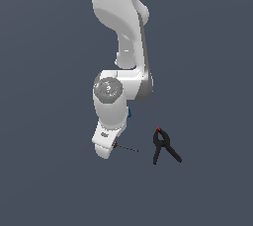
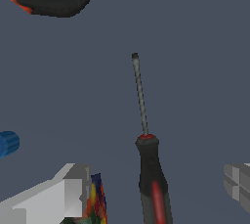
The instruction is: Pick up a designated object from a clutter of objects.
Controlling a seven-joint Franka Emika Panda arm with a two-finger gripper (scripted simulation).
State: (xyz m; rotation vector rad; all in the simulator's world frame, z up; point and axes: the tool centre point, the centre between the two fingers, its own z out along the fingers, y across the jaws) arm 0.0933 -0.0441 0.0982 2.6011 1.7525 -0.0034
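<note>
The gripper stood wide open astride the screwdriver, with free room between the handle and each finger. A multicoloured lump crowded just beside one finger, leaving little clearance on that side. A blue item lay further out on the same side, apart from the shaft. The black clamp sat beyond the shaft's tip, to the exterior view's right, with bare grey floor between them. Around the shaft itself nothing blocked passage.
</note>
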